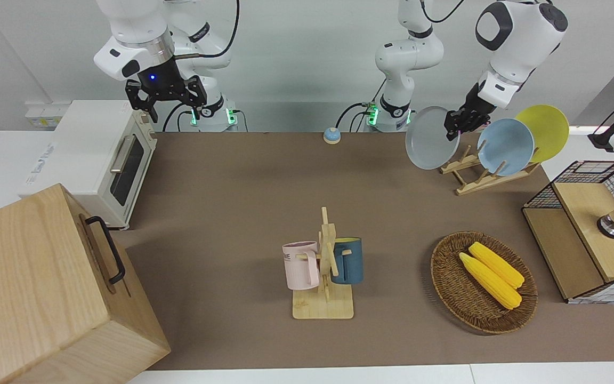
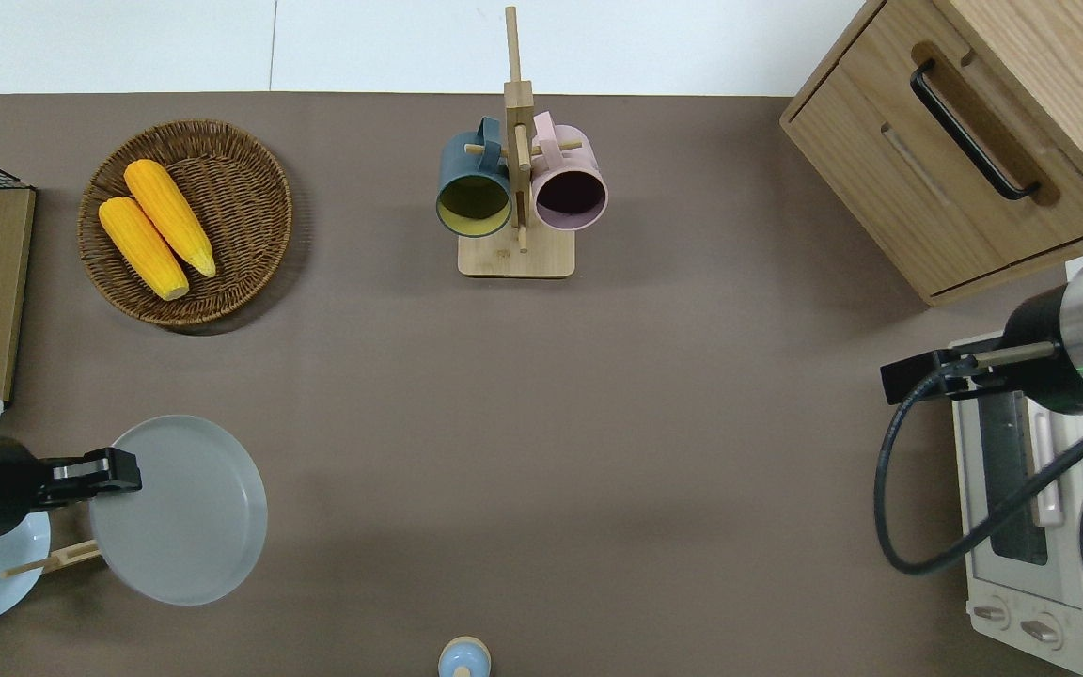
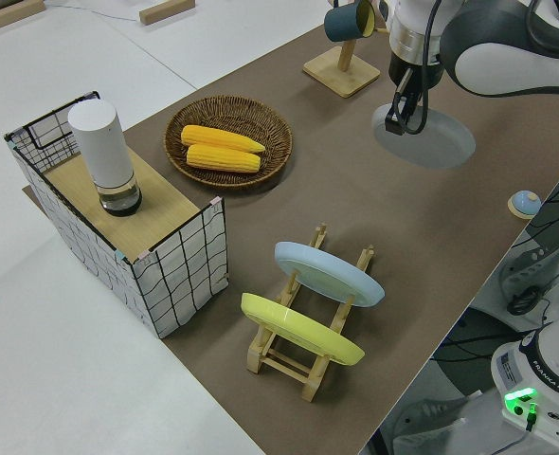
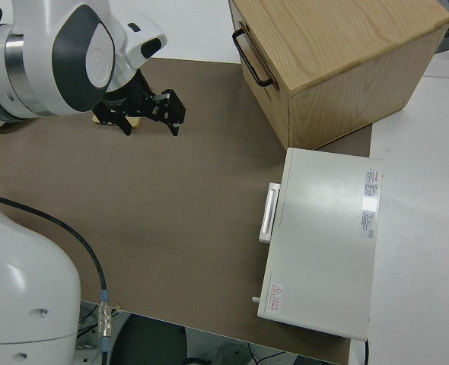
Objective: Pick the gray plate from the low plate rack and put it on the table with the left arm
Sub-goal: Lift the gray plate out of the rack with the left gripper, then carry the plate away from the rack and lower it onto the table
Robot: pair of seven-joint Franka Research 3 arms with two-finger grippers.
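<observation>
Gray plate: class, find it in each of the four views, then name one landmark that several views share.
Front: gray plate held up, upper part.
Overhead: lower edge area, over bare table.
Left side: top.
Right side: not in it.
Landmark: low plate rack.

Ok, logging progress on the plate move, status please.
Left tool shut on gray plate, airborne, clear of low plate rack. Bare table below it, nothing in the way. Right arm parked, tool open.
</observation>
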